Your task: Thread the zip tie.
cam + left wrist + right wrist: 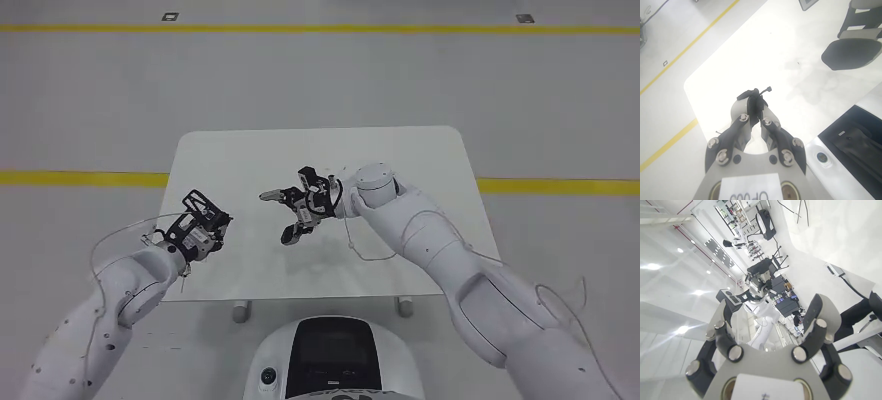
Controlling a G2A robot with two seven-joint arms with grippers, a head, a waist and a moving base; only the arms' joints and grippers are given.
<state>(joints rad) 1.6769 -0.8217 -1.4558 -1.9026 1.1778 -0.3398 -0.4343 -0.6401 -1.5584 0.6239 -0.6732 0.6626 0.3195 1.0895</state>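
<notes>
My left gripper (755, 98) is shut on a black zip tie (766, 90), whose small square head pokes out past the fingertips. From above, this left gripper (205, 222) hangs over the near left part of the white table (330, 160). To its right, over the table's middle, my right gripper (278, 217) stands open with nothing between its fingers. In the right wrist view the right gripper (770, 302) is turned sideways and faces the left gripper (759, 283) a short way off. The tie's strap is mostly hidden between the left fingers.
The table's rounded left corner (686, 85) lies just beyond the left gripper. A dark chair (851, 53) stands off the left side of the table. Yellow floor lines (80, 178) run past the table's sides.
</notes>
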